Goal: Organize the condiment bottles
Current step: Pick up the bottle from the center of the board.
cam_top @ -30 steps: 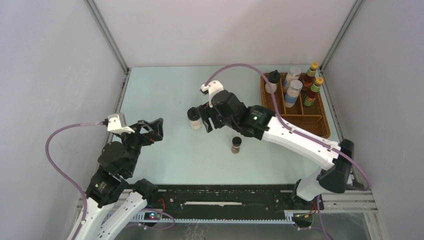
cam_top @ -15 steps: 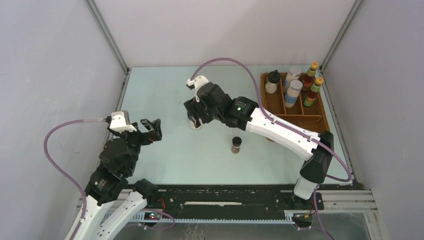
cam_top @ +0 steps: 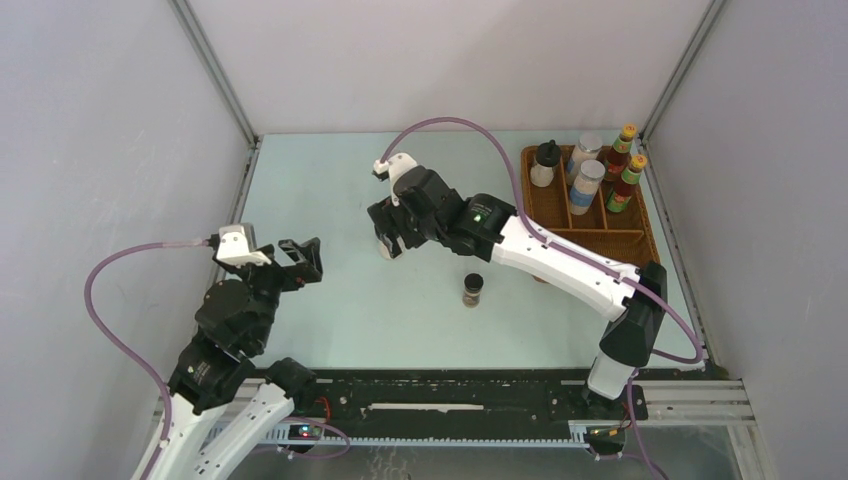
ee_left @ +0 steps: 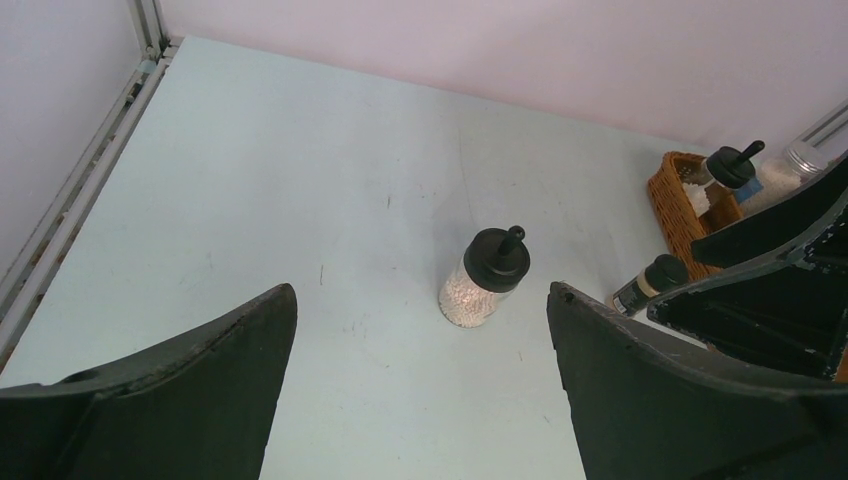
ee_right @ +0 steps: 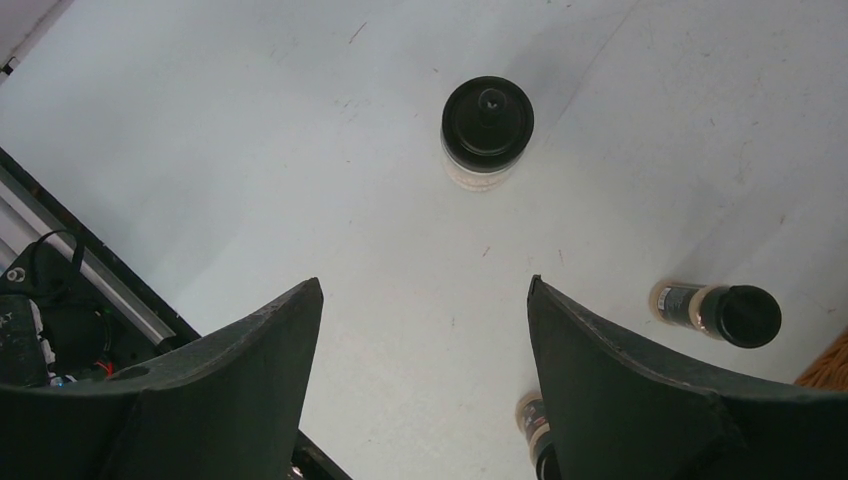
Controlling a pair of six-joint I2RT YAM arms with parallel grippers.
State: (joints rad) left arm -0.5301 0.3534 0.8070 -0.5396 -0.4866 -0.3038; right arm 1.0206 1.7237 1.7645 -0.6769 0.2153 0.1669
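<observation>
My left gripper [cam_top: 302, 258] hangs wide and empty, the black-lidded white jar [ee_left: 486, 277] well ahead of it on the table [cam_top: 330, 190]. My right gripper [ee_right: 422, 284] is spread wide too, with that jar just ahead of its fingertips, not between them. I should ease forward, drop until the fingers straddle the body below the lid, then close squarely. A second ago this gripper sat beside the jar; now it hovers over it. The wicker tray [cam_top: 640, 245] waits behind it, rightward.
</observation>
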